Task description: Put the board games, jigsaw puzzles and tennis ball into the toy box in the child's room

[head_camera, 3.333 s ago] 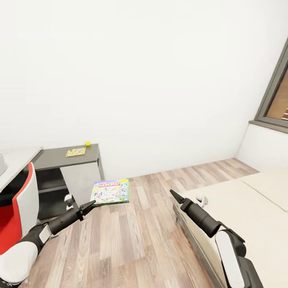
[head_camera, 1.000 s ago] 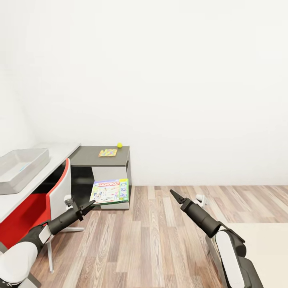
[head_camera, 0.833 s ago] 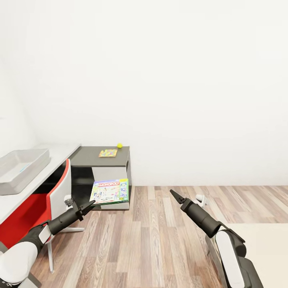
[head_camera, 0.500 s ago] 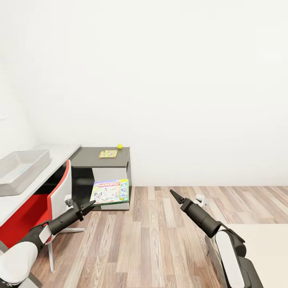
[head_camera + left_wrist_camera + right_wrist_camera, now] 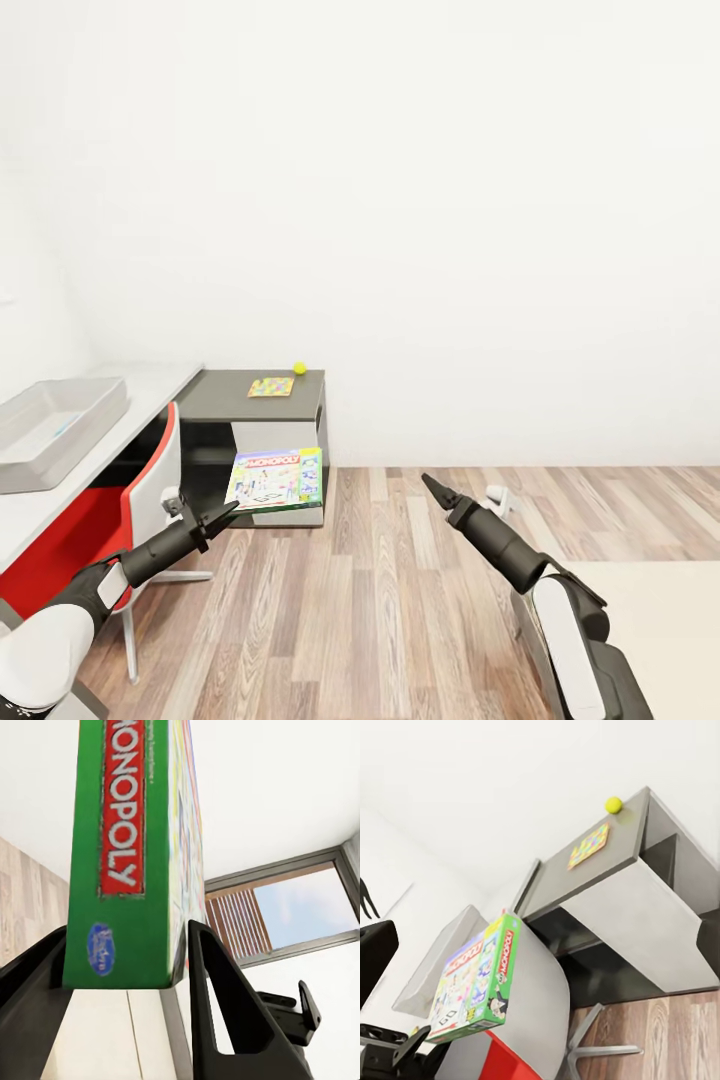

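Gripping Monopoly box [image 5: 276,480] edge, left gripper [image 5: 222,515], open floor [image 5: 380,600] ahead

A child's bedroom in a home is showing here. White walls are meeting a wood-plank floor [image 5: 400,600]. An L-shaped desk [image 5: 265,400] is standing in the corner with a red chair [image 5: 90,510] pushed against it. A jigsaw puzzle [image 5: 271,386] and a tennis ball [image 5: 299,368] are lying on the desk's lower dark part, and a grey toy tray [image 5: 50,425] is sitting on the pale part.
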Robot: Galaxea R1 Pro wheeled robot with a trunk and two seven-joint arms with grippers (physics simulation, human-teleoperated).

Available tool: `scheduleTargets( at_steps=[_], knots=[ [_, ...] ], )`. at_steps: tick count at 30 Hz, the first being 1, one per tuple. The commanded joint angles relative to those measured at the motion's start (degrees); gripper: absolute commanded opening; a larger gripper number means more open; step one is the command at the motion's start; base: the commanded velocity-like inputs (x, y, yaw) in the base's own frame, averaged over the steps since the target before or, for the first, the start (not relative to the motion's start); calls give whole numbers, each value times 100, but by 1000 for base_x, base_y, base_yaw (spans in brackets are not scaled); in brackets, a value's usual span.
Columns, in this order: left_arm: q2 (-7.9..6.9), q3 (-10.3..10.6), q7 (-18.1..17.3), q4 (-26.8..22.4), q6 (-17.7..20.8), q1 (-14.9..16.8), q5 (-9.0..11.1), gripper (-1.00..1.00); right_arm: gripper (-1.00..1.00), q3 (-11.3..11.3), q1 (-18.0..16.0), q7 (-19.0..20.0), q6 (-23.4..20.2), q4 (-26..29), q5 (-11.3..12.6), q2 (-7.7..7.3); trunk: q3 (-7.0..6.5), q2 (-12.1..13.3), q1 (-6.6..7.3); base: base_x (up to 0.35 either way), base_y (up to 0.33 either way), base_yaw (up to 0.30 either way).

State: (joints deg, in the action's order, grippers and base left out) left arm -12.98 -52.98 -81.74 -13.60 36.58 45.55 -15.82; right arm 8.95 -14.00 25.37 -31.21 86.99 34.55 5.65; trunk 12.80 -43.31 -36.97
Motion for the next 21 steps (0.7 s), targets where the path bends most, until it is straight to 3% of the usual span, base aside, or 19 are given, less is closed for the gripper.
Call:
scheduleTargets(
  at_steps=[1, 21],
  knots=[
    [4, -46, -35, -2, 60, 7, -61, -100, 100, -31, -5, 9, 1, 2, 18, 3, -10, 35, 21, 0, 0, 0],
    [6, -46, -27, -2, 60, 7, -70, -100, 100, -70, -6, 12, 62, 2, 5, -14, -369, 837, 460, 0, 0, 0]
  ],
)
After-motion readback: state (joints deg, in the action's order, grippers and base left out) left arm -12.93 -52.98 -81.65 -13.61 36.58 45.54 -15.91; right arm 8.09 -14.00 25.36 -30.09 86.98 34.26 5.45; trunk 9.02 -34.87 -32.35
